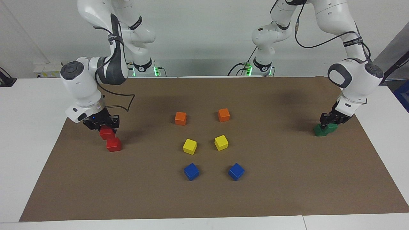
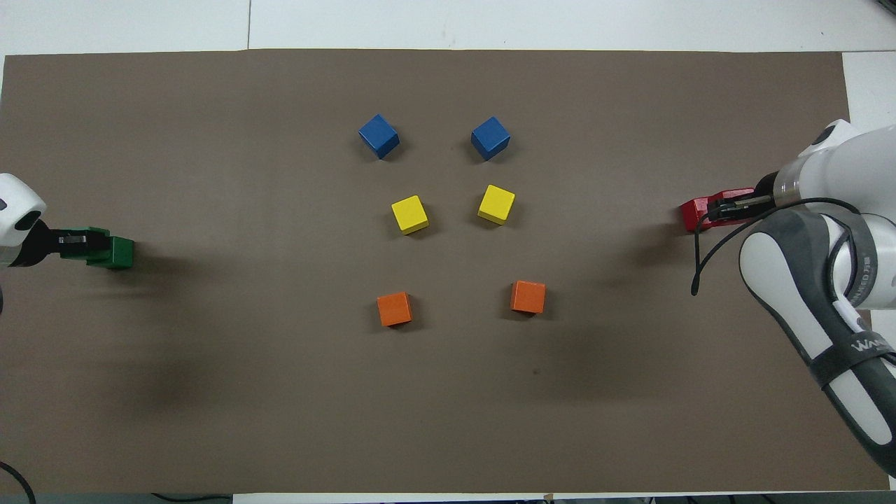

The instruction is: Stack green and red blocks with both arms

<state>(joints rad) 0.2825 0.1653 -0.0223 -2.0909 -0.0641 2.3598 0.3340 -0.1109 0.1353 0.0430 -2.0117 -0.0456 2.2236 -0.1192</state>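
Overhead view first: we see a brown mat [image 2: 210, 392] covering the table, with two blue blocks [image 2: 379, 136], two yellow blocks [image 2: 409, 213] and two orange blocks [image 2: 394, 309] in pairs at its middle, blue farthest from the robots and orange nearest. At the right arm's end of the mat, we find the right gripper [image 1: 101, 126] clenched on a red block [image 1: 106, 132], held over a second red block [image 1: 113, 144] that sits on the mat; the two are still clearly apart. At the left arm's end, the left gripper [image 1: 330, 123] grasps a green block [image 1: 330, 127], which rests slightly askew on a second green block [image 1: 320, 131] that stands on the mat.
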